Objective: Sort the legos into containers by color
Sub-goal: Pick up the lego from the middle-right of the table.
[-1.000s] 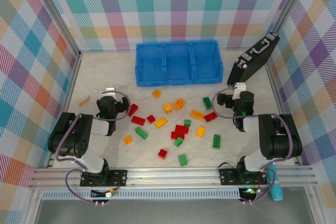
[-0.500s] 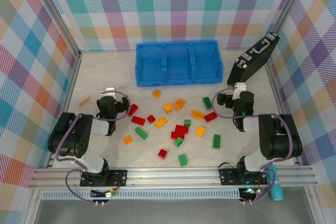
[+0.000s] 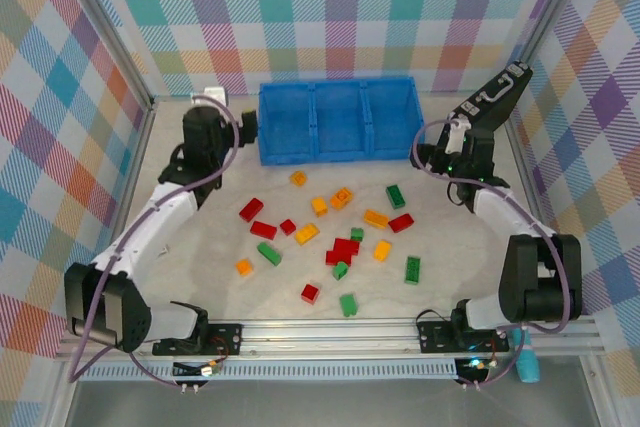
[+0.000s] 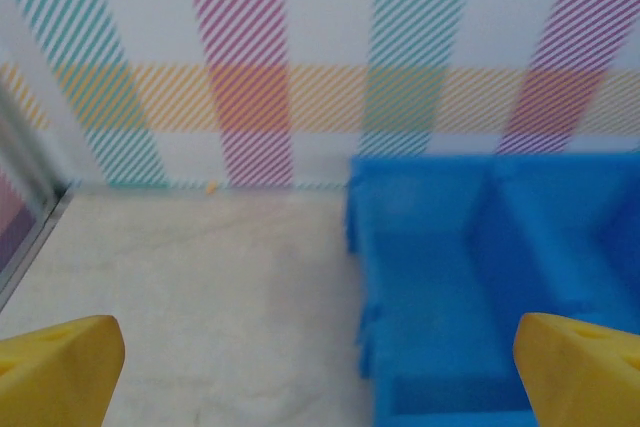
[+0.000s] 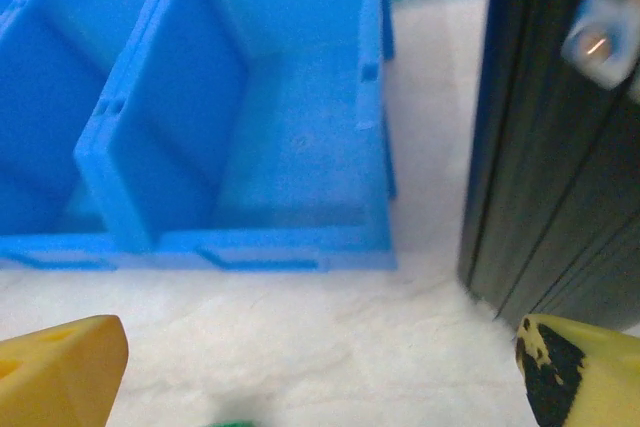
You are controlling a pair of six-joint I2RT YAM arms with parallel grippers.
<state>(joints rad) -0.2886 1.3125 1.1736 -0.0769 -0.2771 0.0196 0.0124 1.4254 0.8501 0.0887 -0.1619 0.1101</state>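
Left claw (image 3: 246, 128): released, yellow fingertips (image 4: 55, 372) spread wide, nothing between them. It hangs just beside the left end wall of the blue bin (image 3: 340, 155); contact cannot be told. In the left wrist view, bare worktop (image 4: 200, 277) lies ahead and left of this claw (image 4: 320, 377), and the bin's left compartment (image 4: 430, 317) lies ahead and right.

Bin: three compartments in a row, left (image 3: 287, 122), middle (image 3: 340, 119) and right (image 3: 392, 117), floors bare.

Legos (image 3: 345, 247): red, green and orange-yellow, mixed and scattered on the worktop (image 3: 450, 247). All lie nearer the arm bases than either claw, right of the left claw and left of the right one.

Right claw (image 3: 425, 155): released, fingers wide apart, empty, near the bin's right front corner. In the right wrist view, the right compartment (image 5: 290, 137) sits ahead and left of this claw (image 5: 320, 367), and the black case (image 5: 560, 147) ahead and right, with a strip of worktop between them. A green brick (image 5: 235, 420) peeks in just below the claw.
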